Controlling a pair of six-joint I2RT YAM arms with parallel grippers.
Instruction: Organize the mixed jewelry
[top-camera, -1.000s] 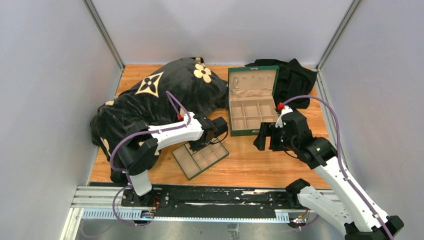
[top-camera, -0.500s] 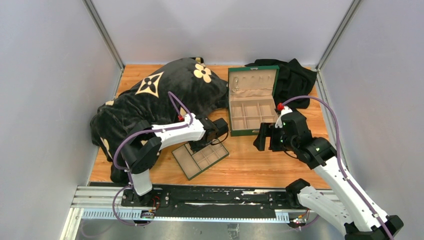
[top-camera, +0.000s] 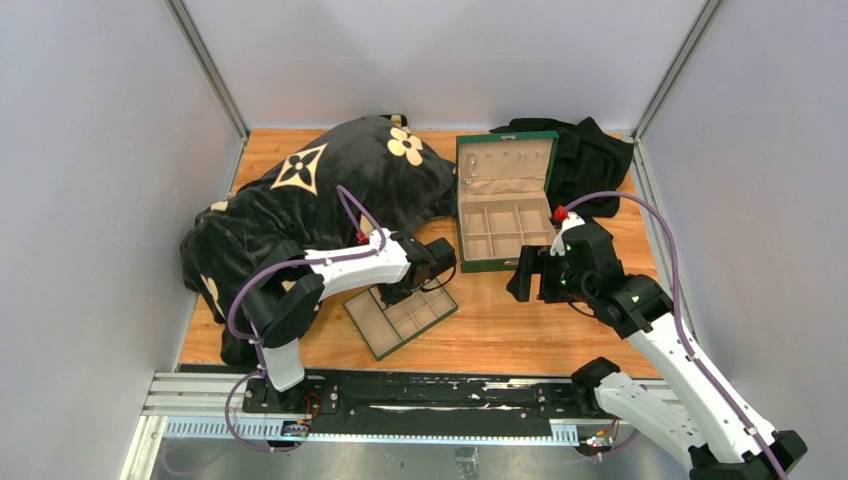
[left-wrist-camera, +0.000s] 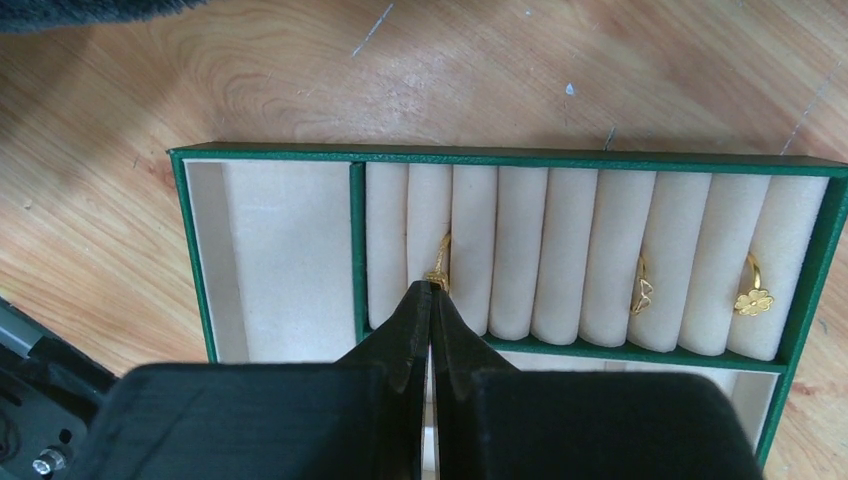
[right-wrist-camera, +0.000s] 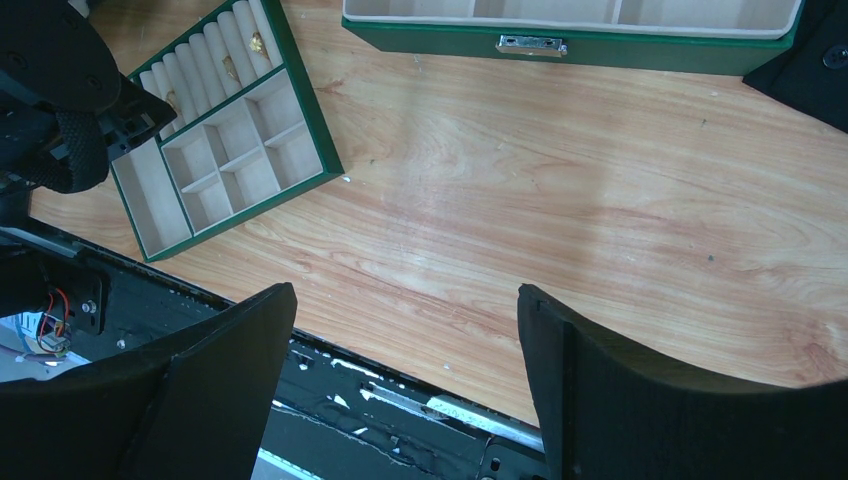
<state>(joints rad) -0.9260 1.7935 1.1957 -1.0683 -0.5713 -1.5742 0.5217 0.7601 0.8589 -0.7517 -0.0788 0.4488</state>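
the gold ring (left-wrist-camera: 441, 262) is standing in a groove between two padded rolls of the tray (left-wrist-camera: 270, 152), which is lying on the table (left-wrist-camera: 600, 60). the left fingers (left-wrist-camera: 412, 330) are pressing together with their tips right at the ring's near edge; whether the thin band is caught between them is not showing. the right fingers (right-wrist-camera: 600, 390) are hanging spread wide over the table, holding nothing. the ring is likely handling as light, stiff and slippery, so taking it across the exposed top of the band is looking safest. the left fingers are hiding the tray's near compartments, and a silvery clasp is showing on the front of the green box.
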